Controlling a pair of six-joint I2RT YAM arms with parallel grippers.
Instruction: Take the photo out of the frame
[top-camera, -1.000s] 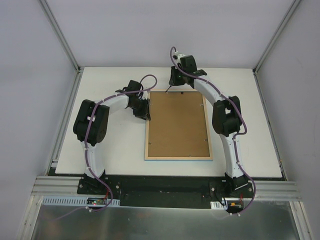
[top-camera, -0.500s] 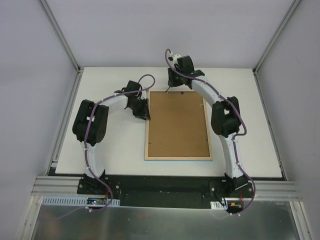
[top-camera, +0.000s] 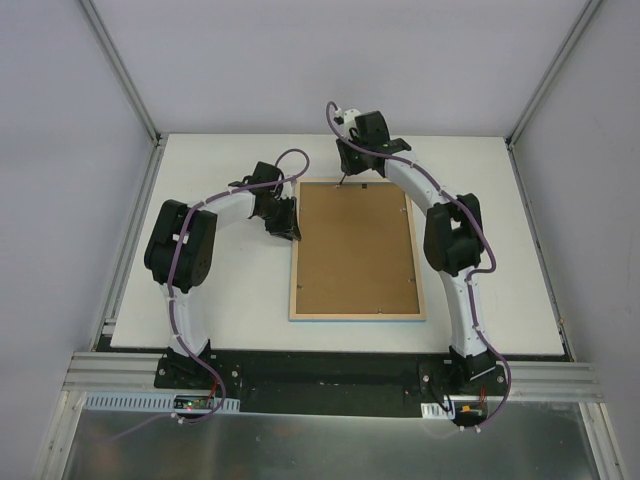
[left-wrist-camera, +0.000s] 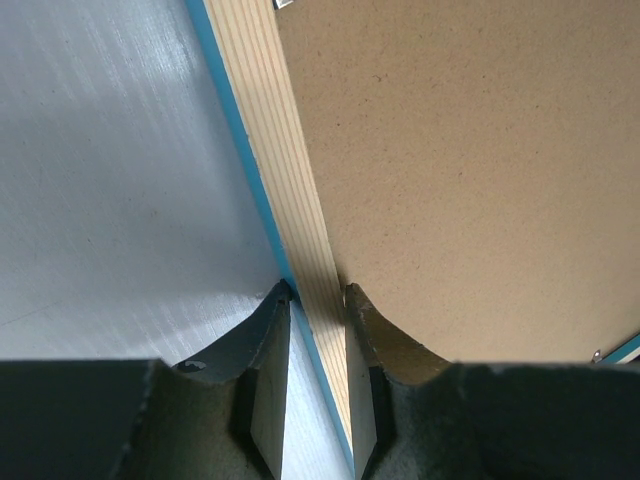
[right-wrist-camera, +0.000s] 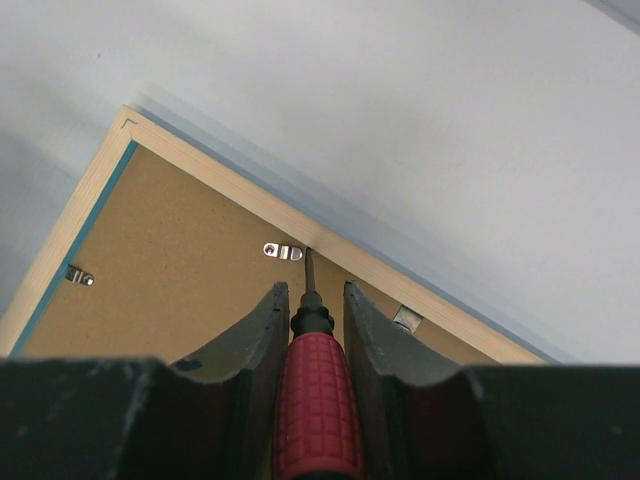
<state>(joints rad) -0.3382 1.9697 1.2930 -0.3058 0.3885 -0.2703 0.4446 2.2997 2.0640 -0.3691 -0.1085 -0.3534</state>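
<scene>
Frame lies face down on the white table, between the two arms, its long sides running away from their bases. What shows is its back: pale wood rails, a thin line of turquoise along the outer edge, and the plain brown backing board filling the middle. The photo is hidden beneath that board.

The left tool is down at the frame's left rail, about midway along. Its jaws are drawn in narrow and straddle the rail, with one dark finger on the table side against the turquoise edge and the other on the board side. It looks like a pinch on the wood.

The right tool reaches over to the far rail, a little left of its middle. It is clamped on a screwdriver with a red ribbed handle, which sits snug between the two fingers. The thin dark shaft points down and forward. The tip sits at the right end of a small silver retaining tab on the board, just beside the rail. I cannot tell whether the tip is actually pressing on the tab.

Two more silver tabs show from the right wrist. One sits by the side rail. The other sits further along the far rail.
</scene>
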